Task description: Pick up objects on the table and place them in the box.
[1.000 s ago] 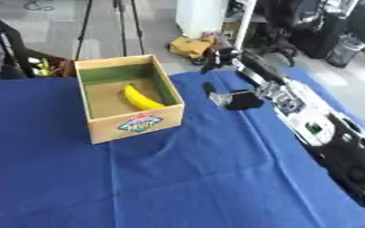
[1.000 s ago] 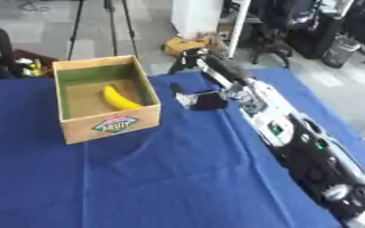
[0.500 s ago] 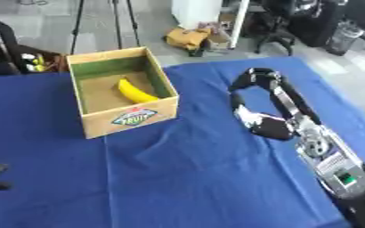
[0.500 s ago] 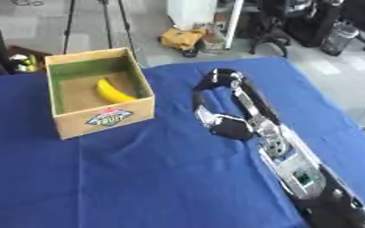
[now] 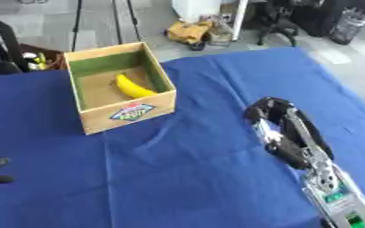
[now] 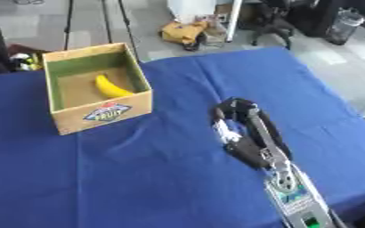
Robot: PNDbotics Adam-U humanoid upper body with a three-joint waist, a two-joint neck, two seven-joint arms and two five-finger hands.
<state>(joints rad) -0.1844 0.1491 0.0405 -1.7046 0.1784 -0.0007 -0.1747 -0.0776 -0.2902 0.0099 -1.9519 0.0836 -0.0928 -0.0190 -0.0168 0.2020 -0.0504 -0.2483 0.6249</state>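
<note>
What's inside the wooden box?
A yellow banana lies on the brown floor of the box, leaning toward its right wall. Nothing else shows inside, though the near wall hides the strip of floor just behind it.

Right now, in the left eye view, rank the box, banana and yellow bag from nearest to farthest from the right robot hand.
1. Box, to the right robot hand's left.
2. Banana, inside the box.
3. Yellow bag, on the floor beyond the table.
</note>
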